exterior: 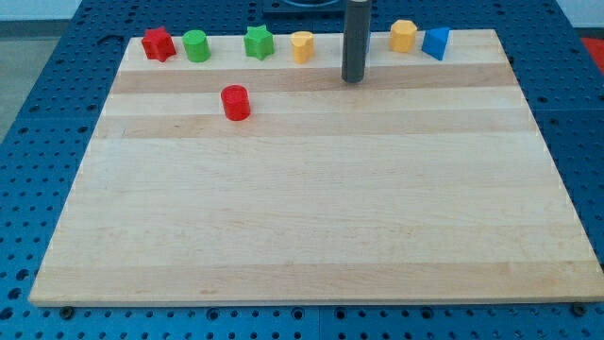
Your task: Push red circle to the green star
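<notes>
camera view shows my tip (353,80) resting on the pale wooden counter (311,217) near the view's top, between the yellow block (302,45) to its left and a second yellow block (404,36) to its right. it is a bare dark rod with no hand, so nothing opens or closes, and it touches no block.

the red circle (235,102) lies well to the left of my tip and a little lower in the view, alone on open wood. it is a short upright cylinder with its round face up, so it has no long axis across the counter and points no particular way.

the green star (259,41) sits above the red circle and slightly right of it, in the row along the top edge. nothing lies between the two. left of the star are a green circle (195,44) and a red star (159,43); at the row's far right is a blue block (435,42), wedge-like in shape.

the blocks look smooth and solid-coloured. the counter shows light lengthwise planks and rests on a blue perforated surface (57,113).
</notes>
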Action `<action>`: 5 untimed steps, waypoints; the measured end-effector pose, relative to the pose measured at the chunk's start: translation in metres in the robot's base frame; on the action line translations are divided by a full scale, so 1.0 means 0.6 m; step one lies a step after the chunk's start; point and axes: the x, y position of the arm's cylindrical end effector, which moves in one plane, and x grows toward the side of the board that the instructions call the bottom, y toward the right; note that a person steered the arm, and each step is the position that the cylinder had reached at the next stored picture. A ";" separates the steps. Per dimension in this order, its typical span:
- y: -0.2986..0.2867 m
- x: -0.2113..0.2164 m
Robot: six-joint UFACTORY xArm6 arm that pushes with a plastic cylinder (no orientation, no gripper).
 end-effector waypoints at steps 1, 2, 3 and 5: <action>-0.015 0.000; -0.034 0.000; -0.052 0.000; -0.083 0.000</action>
